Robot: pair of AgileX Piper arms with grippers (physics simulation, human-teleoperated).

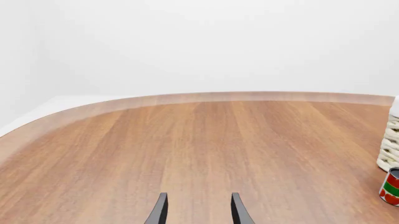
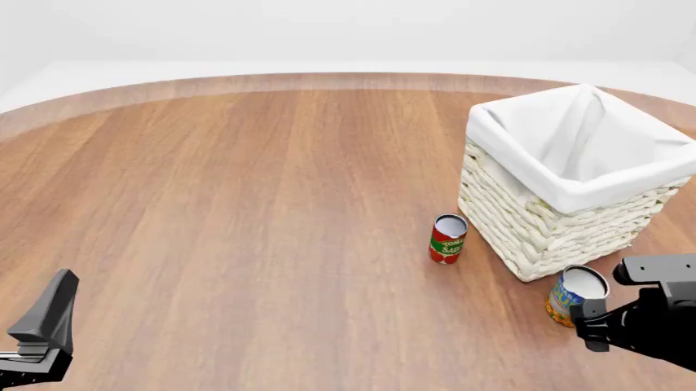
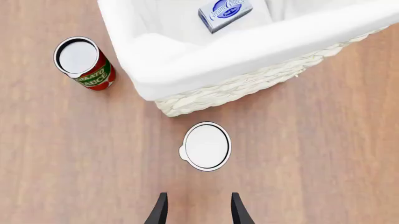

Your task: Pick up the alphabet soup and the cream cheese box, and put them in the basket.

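One wide wooden table point(image 2: 240, 212) carried everything we saw. The basket point(image 2: 544, 220) stood upright toward its right side, and the cream cheese box point(image 3: 225, 14) lay inside on the liner. We found the alphabet soup point(image 2: 574, 295) upright just beside the basket's near corner, the tomato sauce can point(image 2: 447, 239) to its left. The right gripper point(image 3: 198, 210) hung above the soup, jaws apart and empty; the left gripper point(image 1: 198, 210) likewise gaped over bare wood.

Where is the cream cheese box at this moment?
The right wrist view shows the cream cheese box already lying inside the basket on its white liner. The front view hides it behind the basket wall.
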